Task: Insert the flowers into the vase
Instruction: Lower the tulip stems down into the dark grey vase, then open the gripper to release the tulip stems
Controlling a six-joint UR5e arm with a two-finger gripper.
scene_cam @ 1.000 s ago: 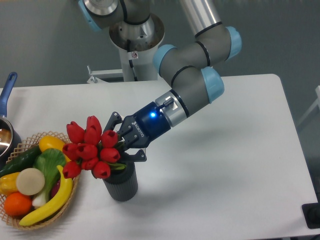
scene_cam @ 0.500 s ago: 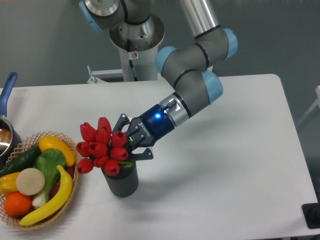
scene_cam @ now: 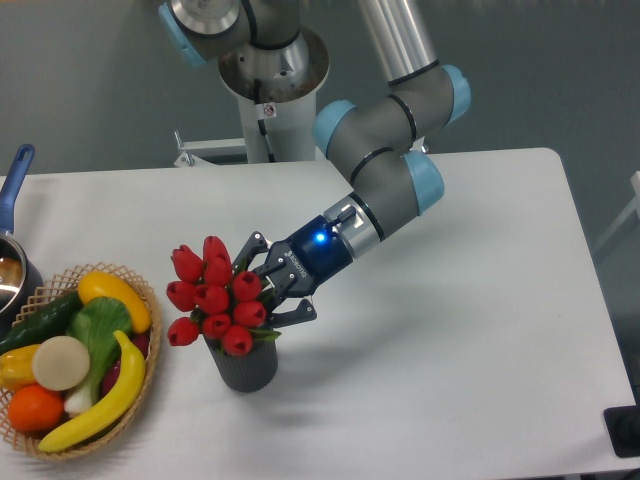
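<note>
With the stems in the vase (scene_cam: pixel 244 367), the hand (scene_cam: pixel 262 295) opens to let go of the tulip bunch (scene_cam: pixel 212 298).

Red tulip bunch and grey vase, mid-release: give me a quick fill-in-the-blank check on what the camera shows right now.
1. The bunch of red tulips sits in the dark grey ribbed ____.
2. The black two-finger gripper is ____ to let go of the tulip stems.
3. The woven wicker basket of fruit and vegetables stands on the white ____.
4. The long yellow ____ lies along the basket's near edge.

Missing words: vase; opening; table; banana
</note>
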